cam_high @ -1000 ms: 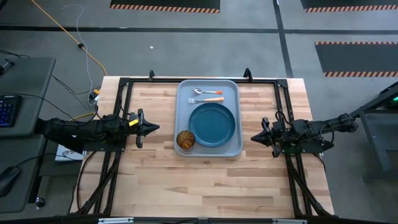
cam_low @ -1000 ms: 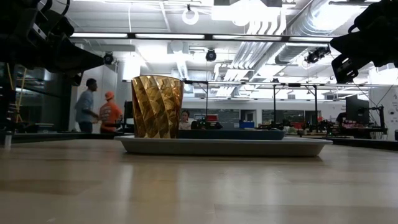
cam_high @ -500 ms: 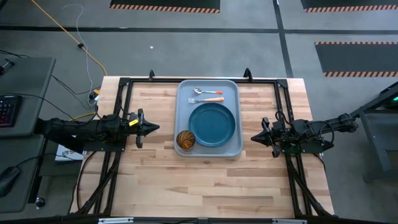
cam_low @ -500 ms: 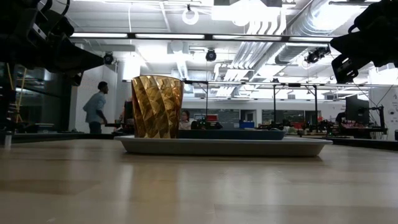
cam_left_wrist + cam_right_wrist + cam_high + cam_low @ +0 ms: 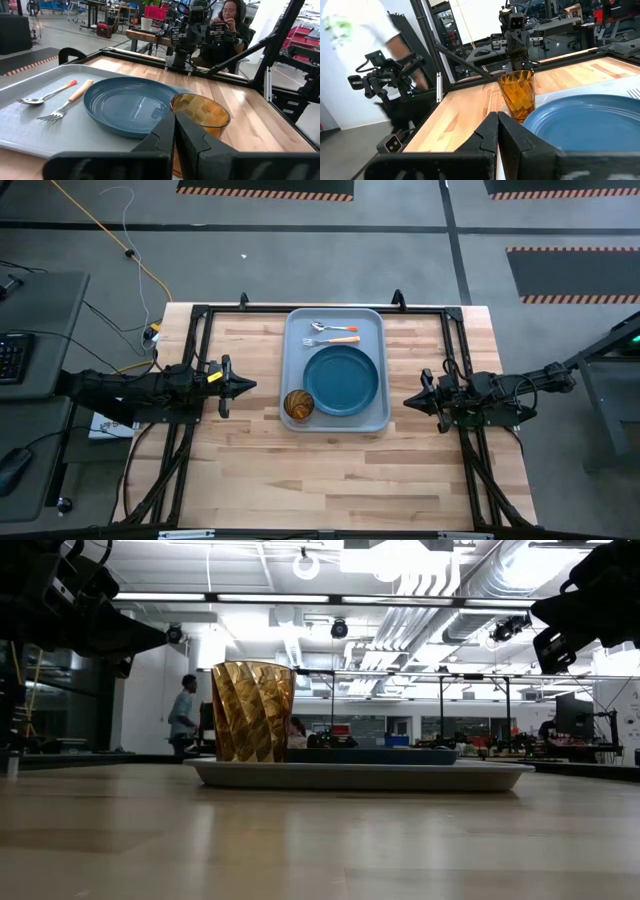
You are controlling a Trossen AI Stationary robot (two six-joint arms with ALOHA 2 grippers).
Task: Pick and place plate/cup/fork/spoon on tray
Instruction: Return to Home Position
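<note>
The pale grey-blue tray (image 5: 375,420) lies at the table's far middle. On it sit the teal plate (image 5: 341,380), the amber cup (image 5: 298,404) at its near left corner, and the spoon (image 5: 335,328) and fork (image 5: 332,339) at its far end. The plate (image 5: 127,106), cup (image 5: 200,112), spoon (image 5: 45,95) and fork (image 5: 65,104) also show in the left wrist view. My left gripper (image 5: 250,385) is shut and empty left of the tray. My right gripper (image 5: 408,401) is shut and empty right of the tray.
Black frame rails (image 5: 320,308) run along the table's far edge and both sides. Bare wood (image 5: 330,475) lies in front of the tray. A person (image 5: 183,718) walks in the room behind, and another sits beyond the table (image 5: 227,20).
Neither arm nor any task thing has moved. A person in the background of the low view has walked toward the right.
</note>
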